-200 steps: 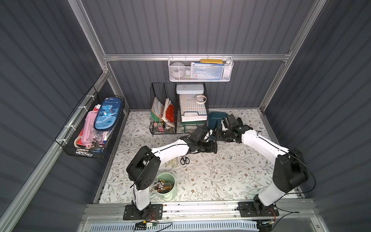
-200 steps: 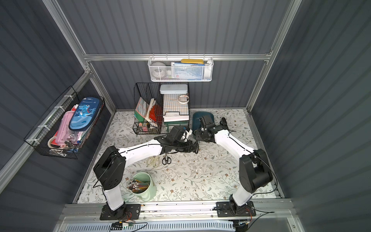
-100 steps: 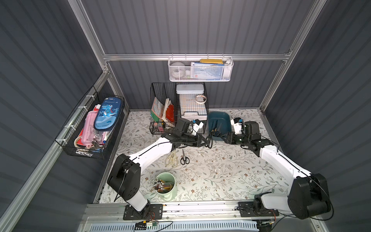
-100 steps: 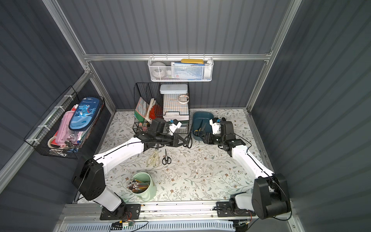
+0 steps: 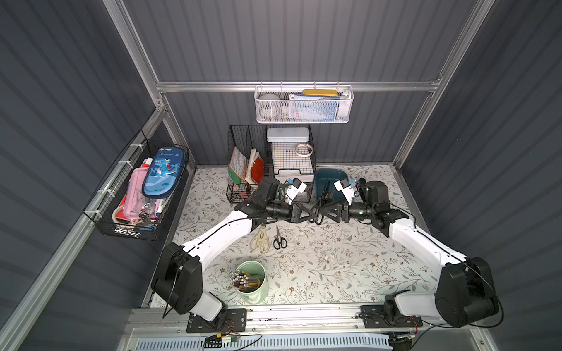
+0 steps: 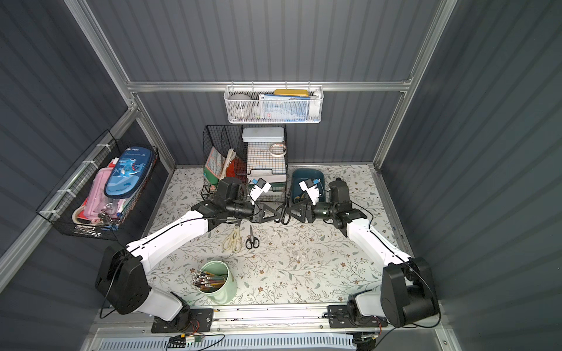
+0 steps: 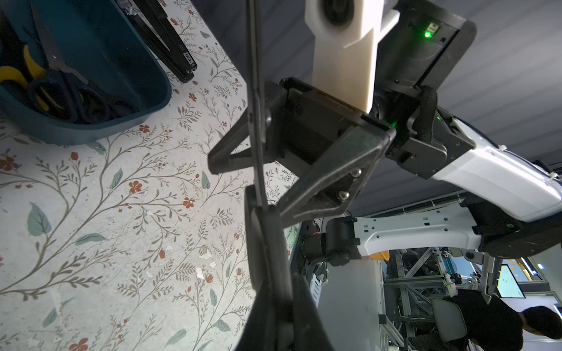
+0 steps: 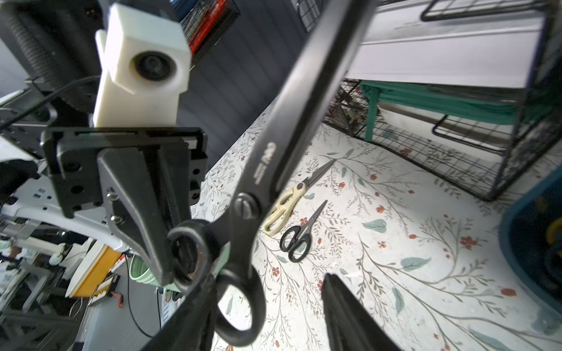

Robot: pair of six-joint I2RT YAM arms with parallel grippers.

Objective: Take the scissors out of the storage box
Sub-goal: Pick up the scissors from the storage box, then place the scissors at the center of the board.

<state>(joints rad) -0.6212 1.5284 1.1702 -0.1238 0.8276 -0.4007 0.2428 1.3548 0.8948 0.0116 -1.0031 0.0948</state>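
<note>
White-shelled arms (image 5: 219, 237), black joints (image 5: 182, 279) (one braided black cable (image 7: 427, 115)); white wrist cameras (image 7: 343, 30), silver screws (image 7: 355, 172).

The long black scissors (image 5: 317, 212) hung above the surface, blades closed and reaching toward the storage box (image 5: 331, 177), one handle ring pinched in the left pincer (image 8: 165, 267). The cream-handled scissors (image 5: 260, 240) and a small black pair (image 5: 279, 240) lay flat on the surface, side by side, both closed. The box — dark teal, shallow, with rounded corners — stood near the back and held the yellow-and-black scissors (image 7: 18, 73) beside dark-handled pairs (image 7: 76, 100).
</note>
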